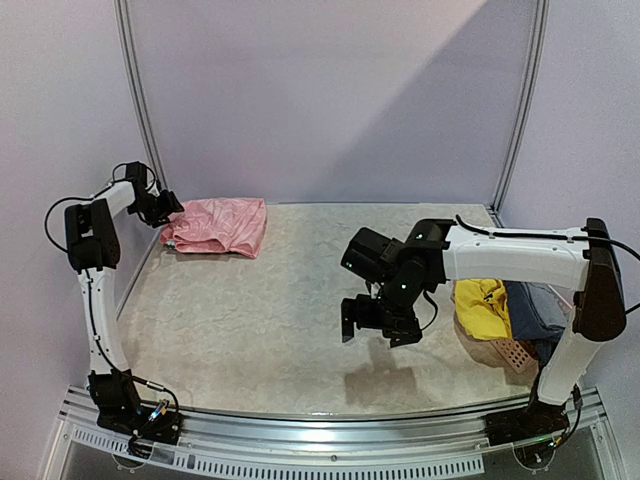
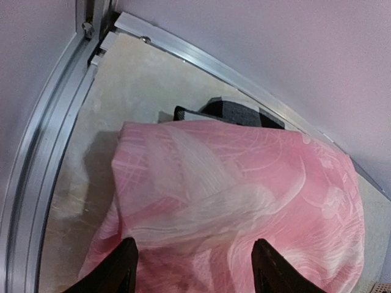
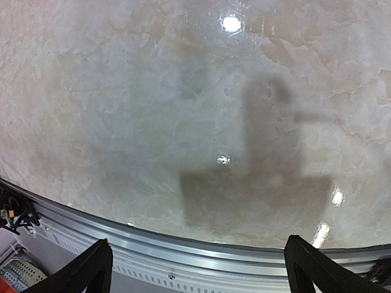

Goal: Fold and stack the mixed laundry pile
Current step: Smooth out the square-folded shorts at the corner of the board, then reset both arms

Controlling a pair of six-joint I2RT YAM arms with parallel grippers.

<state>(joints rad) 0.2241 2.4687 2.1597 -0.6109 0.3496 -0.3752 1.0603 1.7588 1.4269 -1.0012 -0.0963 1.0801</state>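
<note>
At far-left corner | pink garment [image 1: 217,226] | long axis runs left-right

Pink garment [image 2: 232,195] cut off below in left wrist view, blue-grey garment [image 1: 532,310] half behind right arm [image 1: 510,255]

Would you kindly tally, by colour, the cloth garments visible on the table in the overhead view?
Pink garment: 1
Yellow garment: 1
Blue-grey garment: 1
Total: 3
</note>
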